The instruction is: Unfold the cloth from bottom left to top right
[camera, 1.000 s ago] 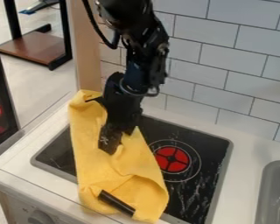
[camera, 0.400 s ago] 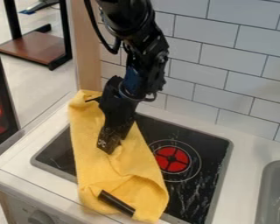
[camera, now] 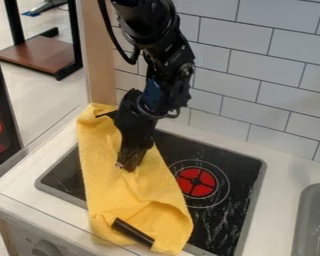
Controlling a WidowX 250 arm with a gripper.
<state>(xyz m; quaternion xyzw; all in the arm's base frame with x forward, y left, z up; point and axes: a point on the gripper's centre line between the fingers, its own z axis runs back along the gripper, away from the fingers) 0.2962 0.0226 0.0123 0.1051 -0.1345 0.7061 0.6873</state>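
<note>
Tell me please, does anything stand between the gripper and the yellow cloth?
Nothing visible stands between the gripper and the yellow cloth. A black stick lies at the cloth's near end, away from the gripper.

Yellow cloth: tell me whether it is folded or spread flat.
Partly folded, not spread flat: the yellow cloth lies rumpled across the cooktop, with creases and a raised, overlapping fold near its lower end.

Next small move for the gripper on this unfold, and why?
I'd ease the gripper toward the lower left of the yellow cloth: it's over the cloth's middle, while the creased fold lies lower, nearer the front edge of the counter.
</note>
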